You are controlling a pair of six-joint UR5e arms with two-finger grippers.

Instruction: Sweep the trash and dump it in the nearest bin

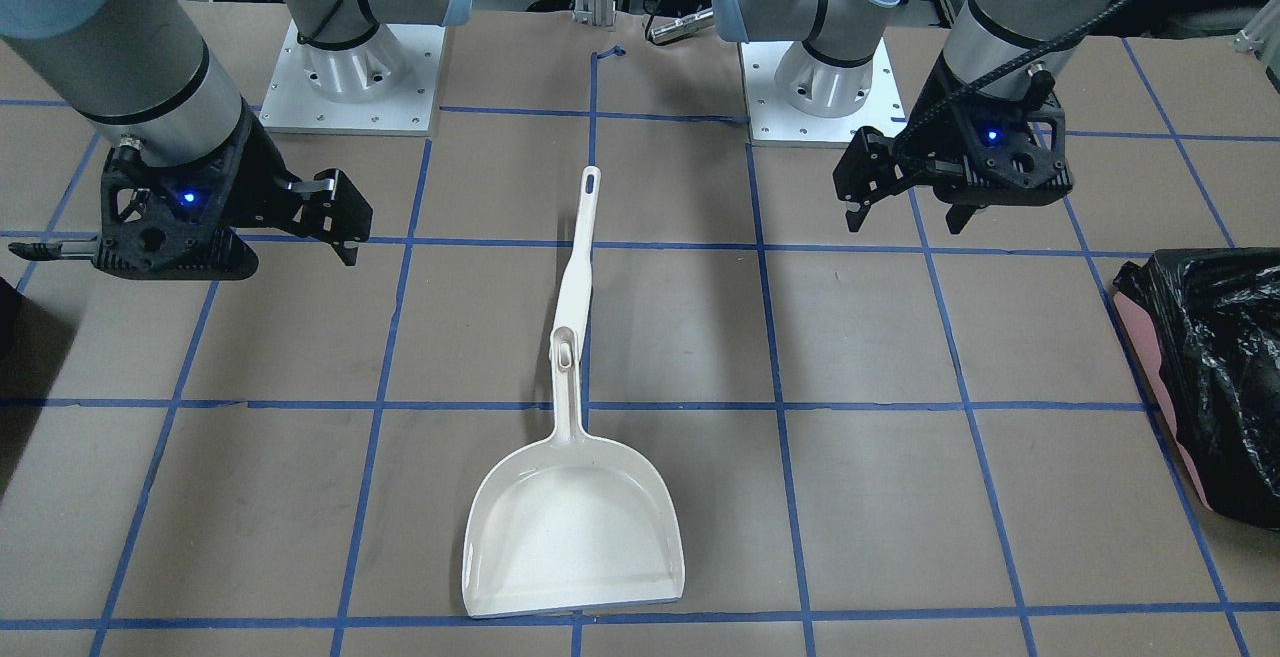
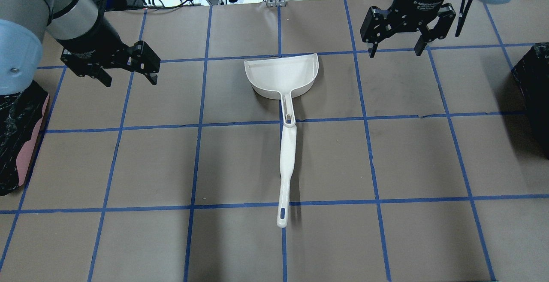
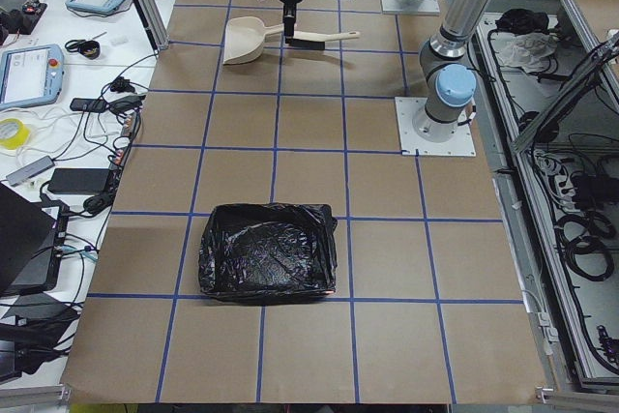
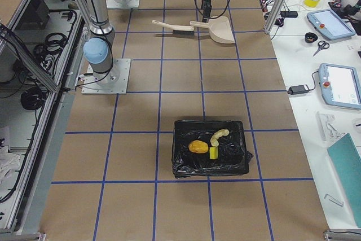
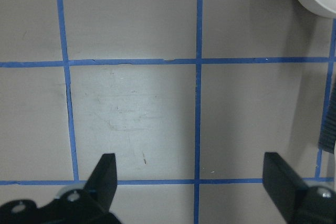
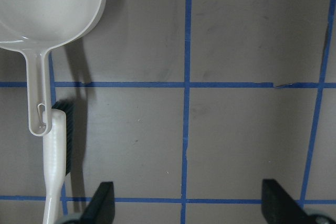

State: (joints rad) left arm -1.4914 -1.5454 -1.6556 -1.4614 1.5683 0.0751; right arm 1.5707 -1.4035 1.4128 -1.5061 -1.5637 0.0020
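Note:
The trash lies inside the black-lined bin (image 4: 210, 165) in the exterior right view: an orange-yellow lump (image 4: 198, 147), a yellow sponge block (image 4: 214, 153) and a pale crescent (image 4: 220, 135). A white dustpan (image 2: 281, 76) lies mid-table, with a white brush (image 2: 286, 166) at its handle end. My left gripper (image 2: 128, 80) is open and empty, left of the dustpan and above the table. My right gripper (image 2: 394, 53) is open and empty, right of the dustpan. The wrist views show both sets of fingers spread over bare table: the left gripper (image 5: 191, 182) and the right gripper (image 6: 189, 200).
A second black-lined bin (image 3: 269, 250) stands at the table's left end; it also shows in the front-facing view (image 1: 1210, 377). The right bin (image 2: 532, 89) sits at the overhead view's right edge. Blue tape grids the brown table. Cables and devices lie beyond the far edge.

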